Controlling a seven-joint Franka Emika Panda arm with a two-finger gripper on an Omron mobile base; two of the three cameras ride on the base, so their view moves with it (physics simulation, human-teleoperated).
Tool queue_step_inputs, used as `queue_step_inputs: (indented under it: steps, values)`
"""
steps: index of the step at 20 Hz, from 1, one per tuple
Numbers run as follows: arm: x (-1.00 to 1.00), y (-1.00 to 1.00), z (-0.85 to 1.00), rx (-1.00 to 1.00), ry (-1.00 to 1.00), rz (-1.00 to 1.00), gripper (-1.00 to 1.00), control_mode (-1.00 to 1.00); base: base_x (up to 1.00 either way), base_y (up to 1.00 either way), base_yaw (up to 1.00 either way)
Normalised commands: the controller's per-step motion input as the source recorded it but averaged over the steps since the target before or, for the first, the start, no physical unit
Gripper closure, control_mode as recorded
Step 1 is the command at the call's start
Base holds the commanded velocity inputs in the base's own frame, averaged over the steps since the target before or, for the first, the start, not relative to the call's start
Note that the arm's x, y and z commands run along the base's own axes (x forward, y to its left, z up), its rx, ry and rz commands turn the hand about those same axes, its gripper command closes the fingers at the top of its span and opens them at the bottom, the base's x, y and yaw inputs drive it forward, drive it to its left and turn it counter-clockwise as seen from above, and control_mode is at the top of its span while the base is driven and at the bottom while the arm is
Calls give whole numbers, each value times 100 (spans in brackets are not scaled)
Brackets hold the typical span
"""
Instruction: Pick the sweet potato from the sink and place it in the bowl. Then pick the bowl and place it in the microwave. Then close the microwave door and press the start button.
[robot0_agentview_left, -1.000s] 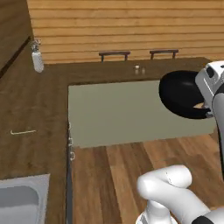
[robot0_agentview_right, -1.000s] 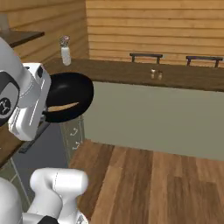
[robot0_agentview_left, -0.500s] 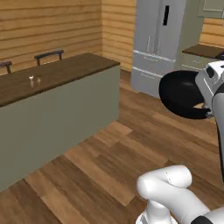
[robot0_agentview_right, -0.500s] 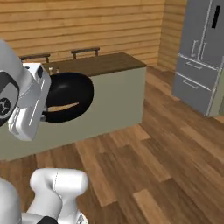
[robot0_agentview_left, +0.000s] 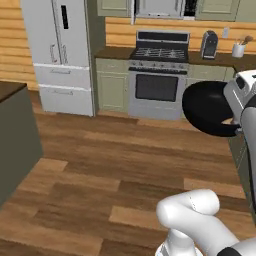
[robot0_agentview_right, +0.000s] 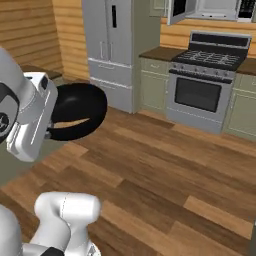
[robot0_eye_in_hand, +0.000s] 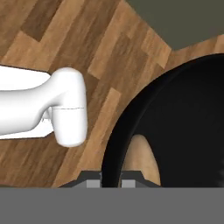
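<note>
My gripper (robot0_eye_in_hand: 111, 180) is shut on the rim of the black bowl (robot0_eye_in_hand: 183, 118), one fingertip on each side of the rim. The sweet potato (robot0_eye_in_hand: 142, 161) lies inside the bowl, close to the held rim. I carry the bowl (robot0_agentview_left: 210, 107) high beside my wrist, over the wooden floor; in the right base view the bowl (robot0_agentview_right: 80, 115) hangs at the left. The microwave (robot0_agentview_right: 217, 7) sits above the stove at the far wall, and the microwave door (robot0_agentview_right: 175, 11) stands swung open to its left. The sink is out of view.
A grey fridge (robot0_agentview_left: 62, 55) stands at the back left, and a stove (robot0_agentview_left: 157, 75) with a black oven door stands next to it. A coffee maker (robot0_agentview_left: 209, 45) and a utensil cup (robot0_agentview_left: 239, 49) sit on the counter. An island counter's corner (robot0_agentview_left: 15, 135) is at the left.
The whole picture has swung from the island counter to the fridge and stove, so the base has turned. The bowl with the sweet potato stays in the same grip.
</note>
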Motion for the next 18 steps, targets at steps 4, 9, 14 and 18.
queue_step_inputs:
  steps: [4, 9, 14, 18]
  values:
    - [0, 0, 0, 0, 0, 0, 100, 100, 73, 0, -63]
    - [0, 0, 0, 0, 0, 0, 100, 100, 98, 0, -43]
    - [0, 0, 0, 0, 0, 0, 100, 100, 100, 0, -14]
    - [0, 0, 0, 0, 0, 0, 100, 100, 100, 1, -7]
